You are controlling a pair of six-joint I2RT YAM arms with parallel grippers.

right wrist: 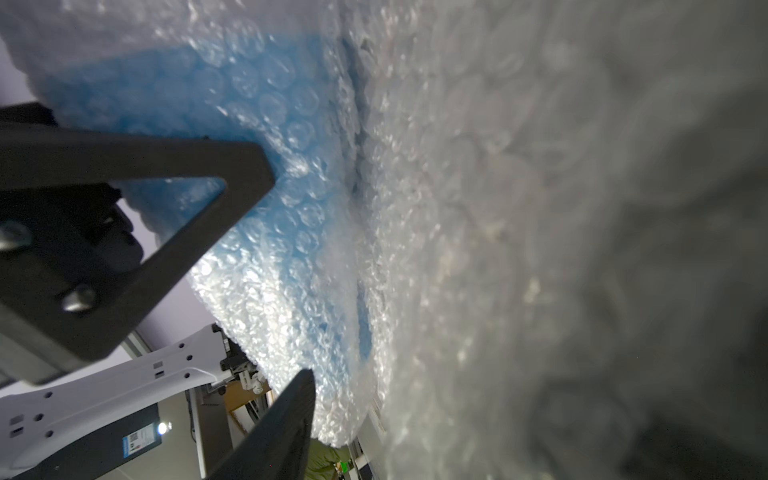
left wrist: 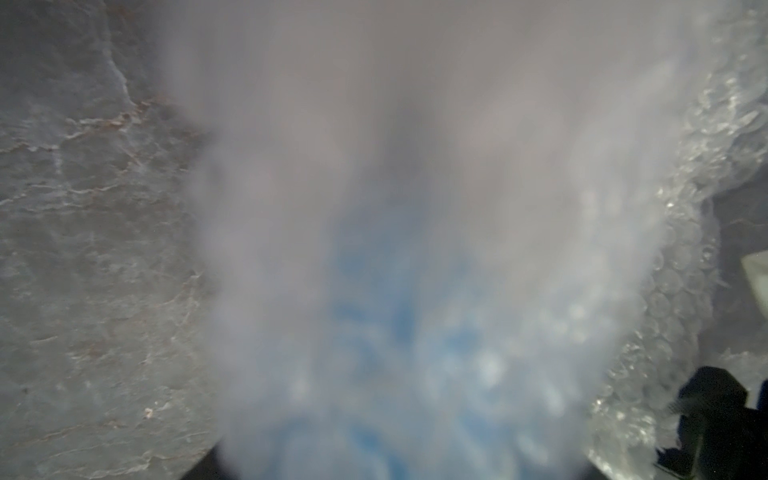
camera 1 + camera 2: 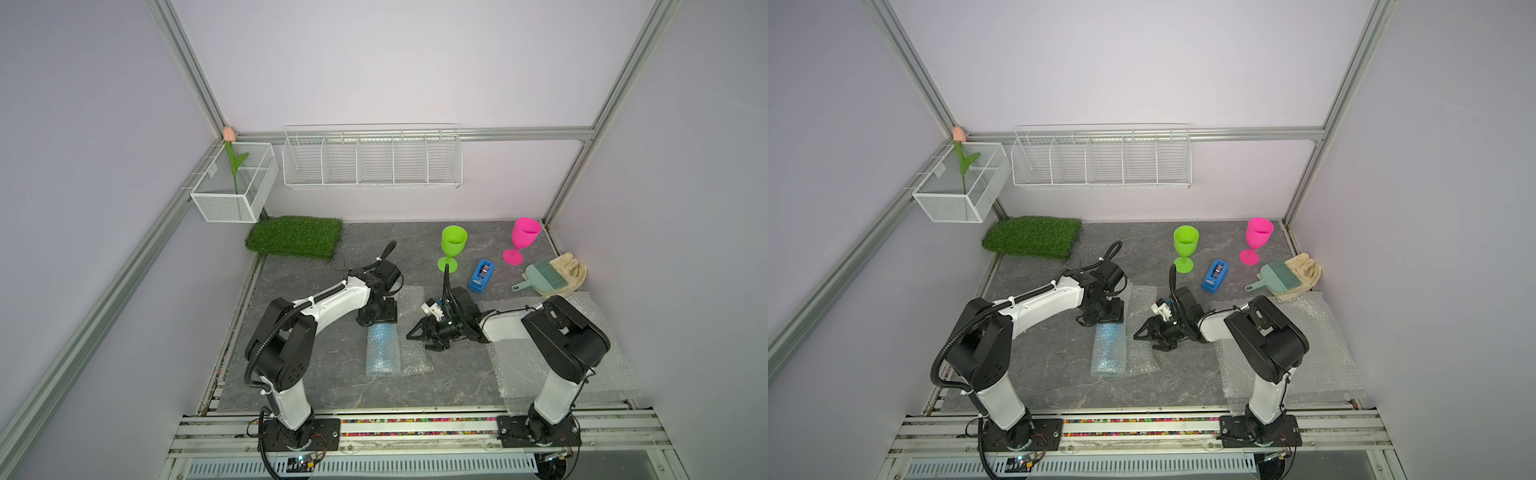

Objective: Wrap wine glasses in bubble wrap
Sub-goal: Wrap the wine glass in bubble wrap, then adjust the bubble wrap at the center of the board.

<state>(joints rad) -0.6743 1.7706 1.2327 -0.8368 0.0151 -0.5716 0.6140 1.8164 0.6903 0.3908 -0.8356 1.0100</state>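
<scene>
A blue wine glass (image 3: pixel 381 347) lies on its side mid-table, rolled in bubble wrap (image 3: pixel 415 359) whose loose flap spreads to its right. My left gripper (image 3: pixel 376 318) points down over the roll's far end. Its wrist view is filled by the blurred blue bundle (image 2: pixel 395 353), and the jaws seem closed on it. My right gripper (image 3: pixel 419 340) hovers just right of the roll. Its fingers (image 1: pixel 249 166) stand apart and hold nothing, beside the wrapped glass (image 1: pixel 266 137). The green wine glass (image 3: pixel 453 245) and the pink wine glass (image 3: pixel 524 237) stand upright at the back right.
More bubble wrap sheets (image 3: pixel 523 365) lie under my right arm. A blue tape dispenser (image 3: pixel 481 276), a teal brush with dustpan (image 3: pixel 540 279) and a beige glove (image 3: pixel 571 270) sit back right. A grass mat (image 3: pixel 295 237) lies back left, and wire baskets (image 3: pixel 372 160) hang on the wall.
</scene>
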